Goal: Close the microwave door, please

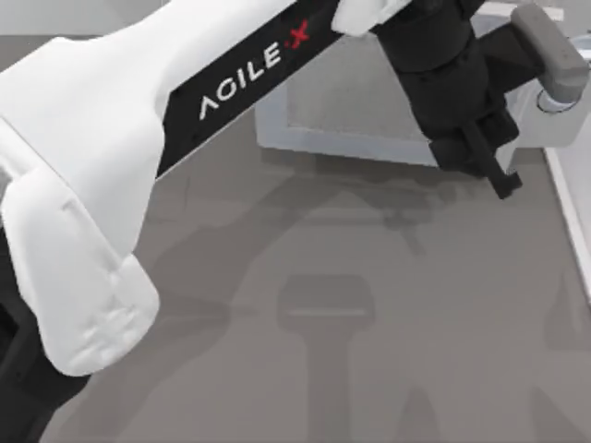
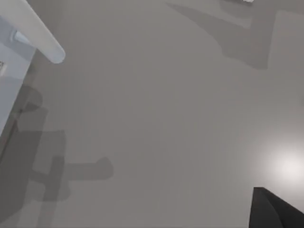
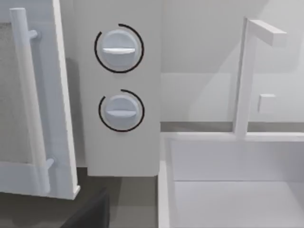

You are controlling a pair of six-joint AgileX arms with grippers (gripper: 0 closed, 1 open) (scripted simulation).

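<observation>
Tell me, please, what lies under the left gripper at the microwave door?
Under the left gripper lies bare grey table with the arm's shadow. The microwave door with its bar handle sits just behind. The arm covers the door's upper part, so that stays unseen.

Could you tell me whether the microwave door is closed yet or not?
Not fully closed, it seems: in the right wrist view the microwave door stands slightly proud of the knob panel, casting a shadow there. The left end effector is beside it.
</observation>
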